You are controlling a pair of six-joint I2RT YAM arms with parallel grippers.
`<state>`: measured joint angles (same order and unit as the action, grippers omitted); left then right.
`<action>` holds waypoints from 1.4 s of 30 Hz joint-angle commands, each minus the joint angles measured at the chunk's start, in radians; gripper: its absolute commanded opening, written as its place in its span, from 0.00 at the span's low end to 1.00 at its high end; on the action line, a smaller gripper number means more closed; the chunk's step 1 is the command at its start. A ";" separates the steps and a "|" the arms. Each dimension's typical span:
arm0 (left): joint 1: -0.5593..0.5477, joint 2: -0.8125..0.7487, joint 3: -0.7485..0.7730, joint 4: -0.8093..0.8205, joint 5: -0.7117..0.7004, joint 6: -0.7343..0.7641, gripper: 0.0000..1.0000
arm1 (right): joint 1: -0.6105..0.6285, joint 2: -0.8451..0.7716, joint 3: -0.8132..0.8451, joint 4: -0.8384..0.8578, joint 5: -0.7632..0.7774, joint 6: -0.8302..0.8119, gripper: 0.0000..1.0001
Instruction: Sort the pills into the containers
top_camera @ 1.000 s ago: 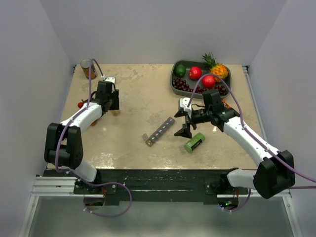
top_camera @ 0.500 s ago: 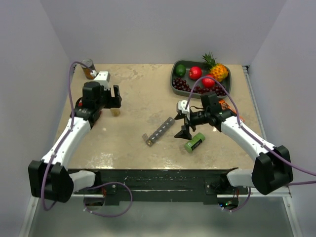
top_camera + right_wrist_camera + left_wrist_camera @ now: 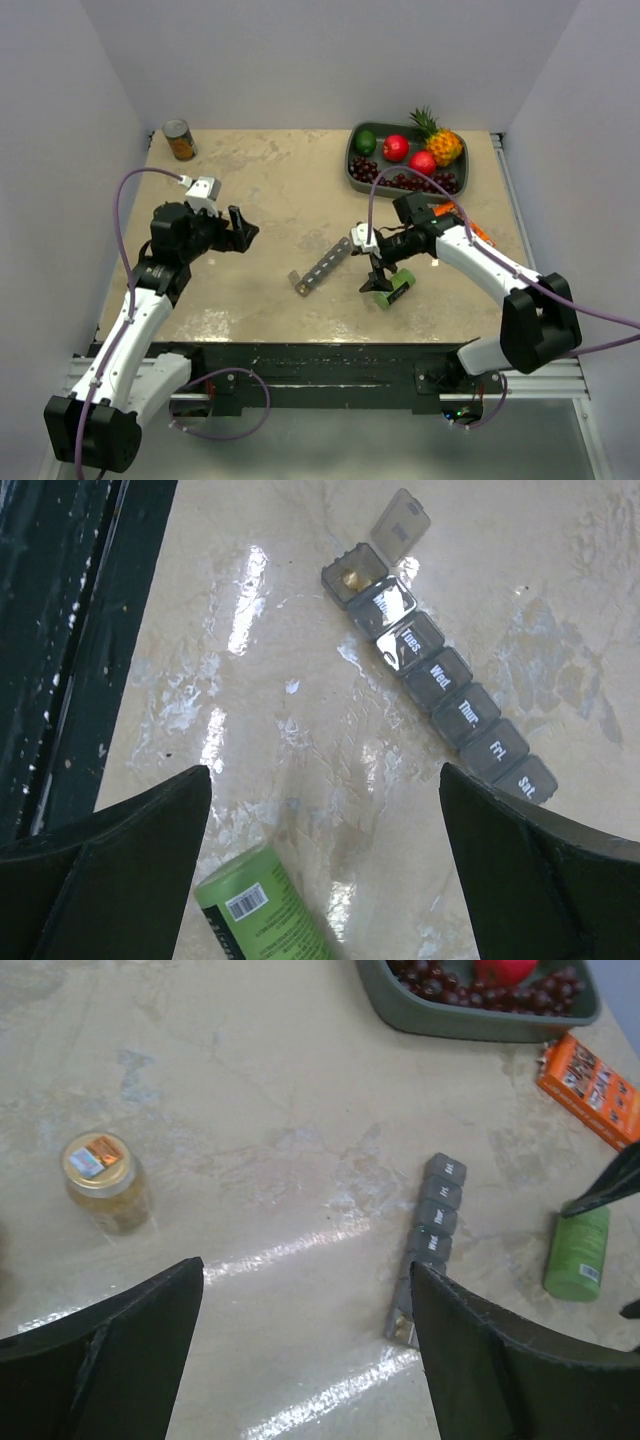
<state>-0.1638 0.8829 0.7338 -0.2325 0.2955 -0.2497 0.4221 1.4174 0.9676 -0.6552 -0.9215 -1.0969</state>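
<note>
The grey pill organizer (image 3: 322, 266) lies at mid table, a strip of lidded day compartments. It shows in the left wrist view (image 3: 430, 1222) and right wrist view (image 3: 440, 675). Its end compartment stands open, lid (image 3: 400, 525) flipped back, with yellowish pills (image 3: 352, 579) inside. A small clear bottle (image 3: 105, 1180) with a gold lid and amber contents stands upright; in the top view my left gripper hides it. My left gripper (image 3: 240, 228) (image 3: 310, 1360) is open and empty, above the table left of the organizer. My right gripper (image 3: 378, 272) (image 3: 325, 860) is open and empty, just right of the organizer.
A green cylinder (image 3: 396, 289) (image 3: 265, 910) lies under the right gripper. A dark fruit tray (image 3: 352, 172) (image 3: 400, 1005) sits at the back right, an orange box (image 3: 590, 1085) near it. A can (image 3: 179, 140) stands at the back left.
My left arm has lifted and turned its gripper. My right gripper has shifted slightly nearer, over the green cylinder.
</note>
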 commanded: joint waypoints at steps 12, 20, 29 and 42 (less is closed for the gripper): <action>0.004 -0.016 -0.300 0.206 0.288 -0.230 0.60 | 0.210 0.328 0.310 -0.070 0.361 -0.239 0.95; 0.003 0.077 -0.343 0.260 0.244 -0.321 0.48 | 0.262 0.506 0.428 -0.069 0.450 -0.258 0.86; -0.019 0.120 -0.389 0.334 0.246 -0.353 0.46 | 0.273 0.551 0.424 -0.060 0.493 -0.293 0.76; -0.121 0.333 -0.335 0.505 0.185 -0.373 0.39 | 0.277 0.497 0.313 0.025 0.490 -0.215 0.55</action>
<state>-0.2611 1.1431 0.3481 0.1551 0.5240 -0.6098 0.6945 1.9553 1.3315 -0.6788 -0.4572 -1.3396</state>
